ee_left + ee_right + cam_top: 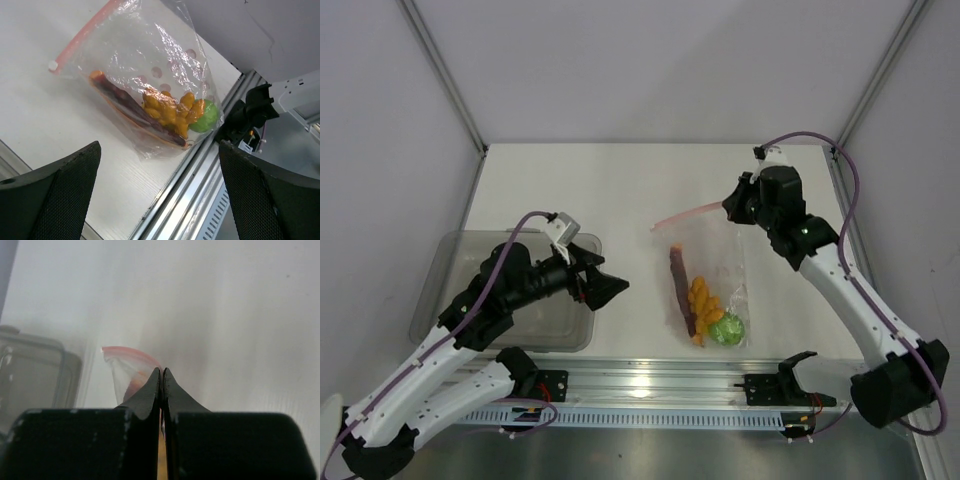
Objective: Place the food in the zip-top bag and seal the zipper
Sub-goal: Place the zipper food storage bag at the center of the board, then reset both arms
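So, bin (450,290): near left, translucent grey.
Zip-top bag (715,262): centre-right, held up off table (570,180); likely light, floppy, slippery film.
Left gripper (608,272): by bin's right edge, jaws wide apart, empty.
Right gripper (728,207): pinched together on zipper's (688,216) far-right end.
Food (703,300): inside bag, near end.
Zipper: stiffest edge, best hold.

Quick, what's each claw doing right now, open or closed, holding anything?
Left claw: open, holding nothing.
Right claw: closed on one end of the zipper of the zip-top bag.
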Controlling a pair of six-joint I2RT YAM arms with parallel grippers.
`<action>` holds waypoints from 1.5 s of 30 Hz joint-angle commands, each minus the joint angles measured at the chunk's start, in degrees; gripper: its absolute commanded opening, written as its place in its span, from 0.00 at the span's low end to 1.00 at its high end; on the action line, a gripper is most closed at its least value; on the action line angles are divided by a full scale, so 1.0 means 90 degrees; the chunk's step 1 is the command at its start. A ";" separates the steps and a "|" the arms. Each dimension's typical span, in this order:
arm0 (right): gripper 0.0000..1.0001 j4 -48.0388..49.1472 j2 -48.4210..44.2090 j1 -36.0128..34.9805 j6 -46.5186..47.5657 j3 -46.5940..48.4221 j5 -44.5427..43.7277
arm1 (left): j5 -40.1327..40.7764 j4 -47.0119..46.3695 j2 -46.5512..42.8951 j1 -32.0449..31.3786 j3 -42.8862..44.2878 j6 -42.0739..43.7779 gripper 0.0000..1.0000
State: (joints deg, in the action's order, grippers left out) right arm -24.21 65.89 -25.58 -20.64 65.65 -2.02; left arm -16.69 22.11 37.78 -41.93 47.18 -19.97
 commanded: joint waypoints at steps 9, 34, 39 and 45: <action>0.00 0.1635 0.3204 0.1592 0.0595 0.1230 -0.0742 | 0.0106 -0.0639 -0.0662 0.0011 -0.0651 -0.0369 0.99; 0.99 0.0004 0.5952 0.1837 0.0985 0.4630 -0.1728 | 0.0028 -0.1148 -0.0233 0.0050 -0.1170 -0.1199 1.00; 0.99 -0.0660 0.4742 0.1623 0.0313 0.3705 -0.1728 | 0.0282 -0.0788 -0.0175 0.0099 -0.1072 -0.1365 1.00; 0.99 -0.0757 0.2782 0.0705 -0.0186 0.1296 -0.2284 | 0.0651 -0.0377 -0.0018 0.0157 -0.0994 -0.1521 0.99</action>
State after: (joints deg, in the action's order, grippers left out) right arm -28.84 99.26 -15.75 -18.22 85.08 -18.72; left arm -13.89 16.32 36.95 -41.12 36.97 -31.55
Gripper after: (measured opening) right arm 0.992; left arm 0.994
